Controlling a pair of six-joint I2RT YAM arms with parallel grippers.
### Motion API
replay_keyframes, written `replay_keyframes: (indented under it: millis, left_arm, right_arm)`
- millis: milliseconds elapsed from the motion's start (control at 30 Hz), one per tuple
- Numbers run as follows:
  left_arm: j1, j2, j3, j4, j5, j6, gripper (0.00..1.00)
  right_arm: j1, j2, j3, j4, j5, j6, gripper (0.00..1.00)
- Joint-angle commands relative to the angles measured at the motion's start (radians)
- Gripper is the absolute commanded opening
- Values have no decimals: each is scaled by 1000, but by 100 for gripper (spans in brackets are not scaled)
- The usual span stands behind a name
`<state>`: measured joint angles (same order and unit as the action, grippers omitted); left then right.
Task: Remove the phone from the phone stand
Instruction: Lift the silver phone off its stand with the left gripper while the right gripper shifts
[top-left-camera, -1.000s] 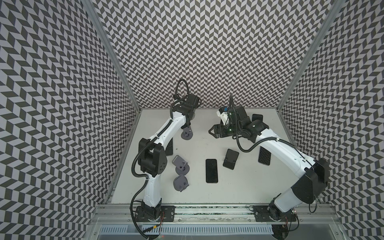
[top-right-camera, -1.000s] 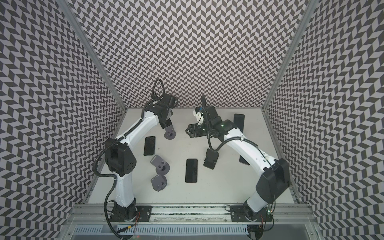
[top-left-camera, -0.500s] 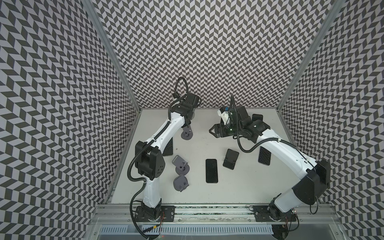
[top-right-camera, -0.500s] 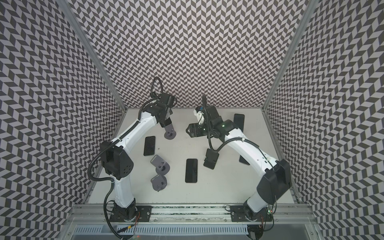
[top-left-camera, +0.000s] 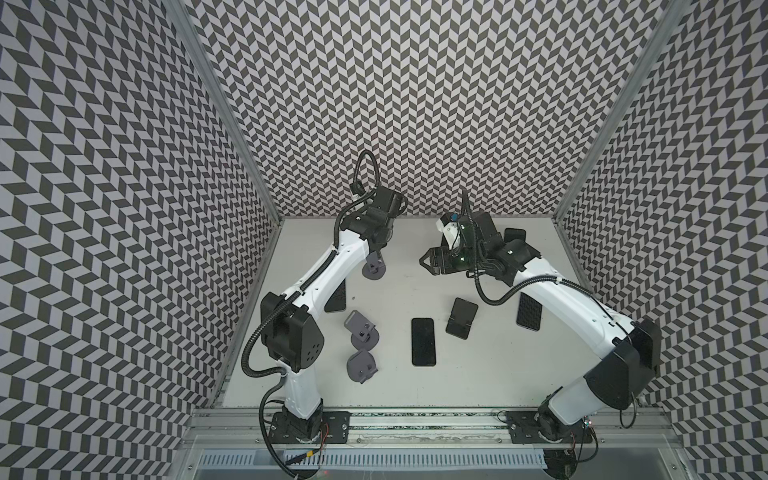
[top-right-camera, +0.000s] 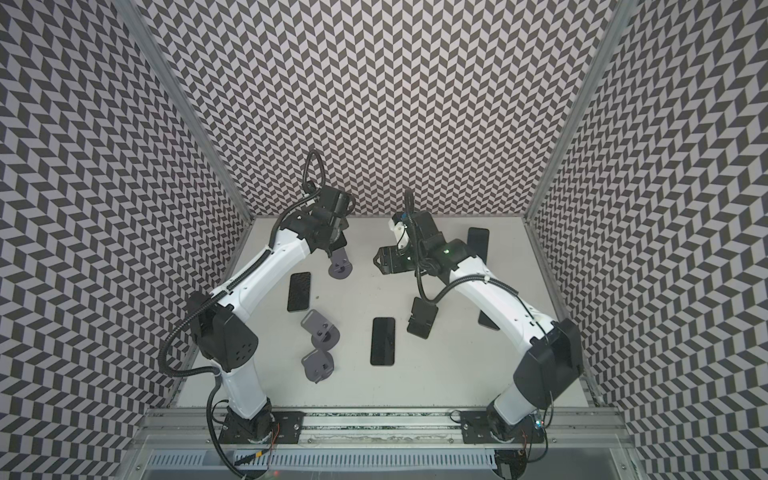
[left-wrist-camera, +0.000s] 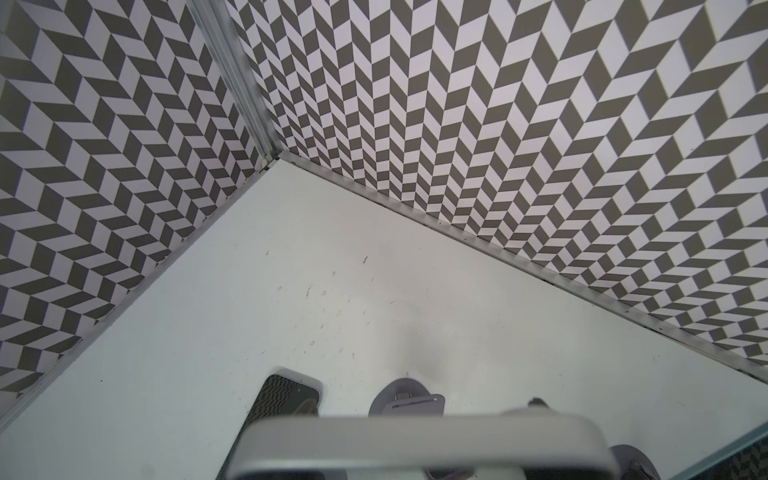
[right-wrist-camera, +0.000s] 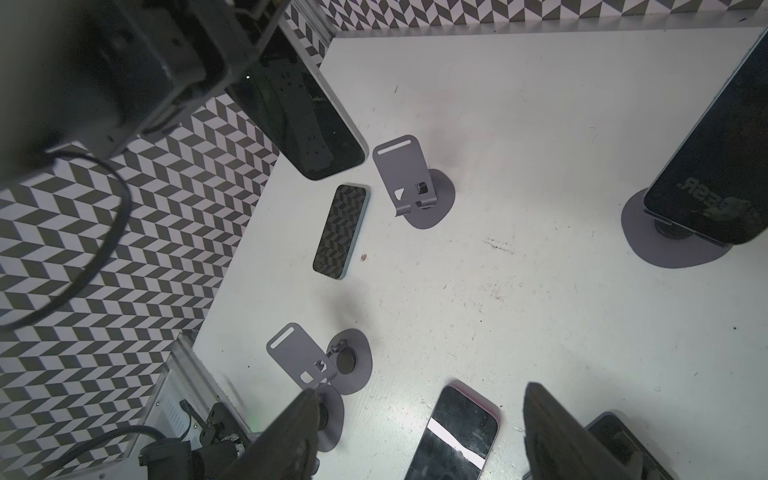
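The left end effector (right-wrist-camera: 245, 62) was clamped on the phone (right-wrist-camera: 307, 116) at one end, holding it apart from the bare phone stand (right-wrist-camera: 411, 183). The phone is probably rigid, slick and light, so pinching its side edges suits best. The right end effector (right-wrist-camera: 419, 390) hung parted and empty. Another standing phone (right-wrist-camera: 706, 158) bore lettering, seemingly "ESR".

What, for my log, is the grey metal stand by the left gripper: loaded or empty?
Empty: the stand is bare; left gripper holds the dark phone.
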<state>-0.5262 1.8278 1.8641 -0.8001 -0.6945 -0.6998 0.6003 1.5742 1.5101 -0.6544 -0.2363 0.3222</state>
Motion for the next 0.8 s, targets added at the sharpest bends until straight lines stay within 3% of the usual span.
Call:
replay_keyframes:
  millis: [0,767]
  left_arm:
    - [-18,-59,-6,57,-56,22,68]
    - [-130,-161,-39,54,-33,91,67]
  right_arm:
    - [6,-47,31,18,38,-8,75]
    - [-8,-104,16,3,118,-24,75]
